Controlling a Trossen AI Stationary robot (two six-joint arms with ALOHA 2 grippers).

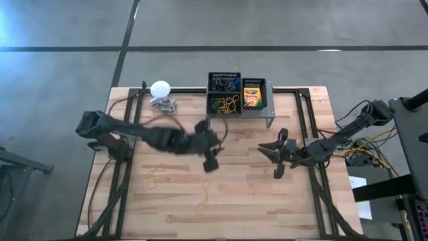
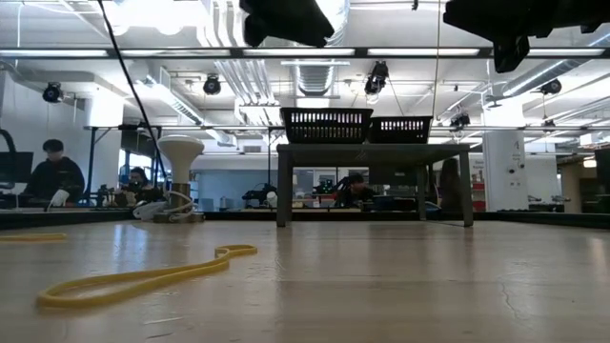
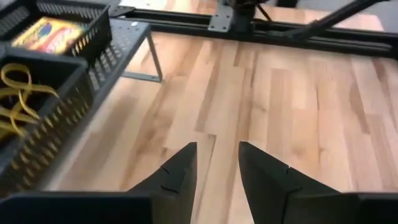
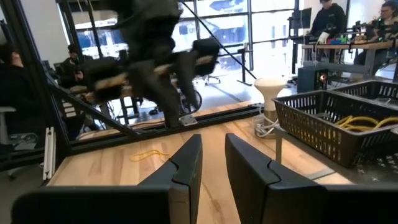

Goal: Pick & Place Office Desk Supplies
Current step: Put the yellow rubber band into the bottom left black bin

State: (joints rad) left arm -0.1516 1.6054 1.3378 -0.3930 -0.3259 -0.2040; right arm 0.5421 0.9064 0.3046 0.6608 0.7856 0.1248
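Note:
Three black wire-mesh bins (image 1: 224,94) stand on a grey perforated stand (image 1: 271,110) at the table's far edge. One bin holds a yellow-and-green crayon box (image 1: 252,94), another holds yellow rubber bands (image 3: 15,93), and a third holds dark loops (image 1: 224,84). Two yellow rubber bands (image 1: 160,173) (image 1: 206,194) lie flat on the wood. My left gripper (image 3: 217,168) hangs open and empty over mid-table (image 1: 210,159), just near of the stand. My right gripper (image 4: 213,162) waits right of centre (image 1: 271,159), open by a narrow gap and empty.
A white lamp bulb with a coiled cord (image 1: 160,90) sits at the far left by the stand. Black frame rails (image 1: 314,134) run along the table's sides. Bare wood (image 1: 254,201) lies toward the near edge. People sit at desks in the room behind.

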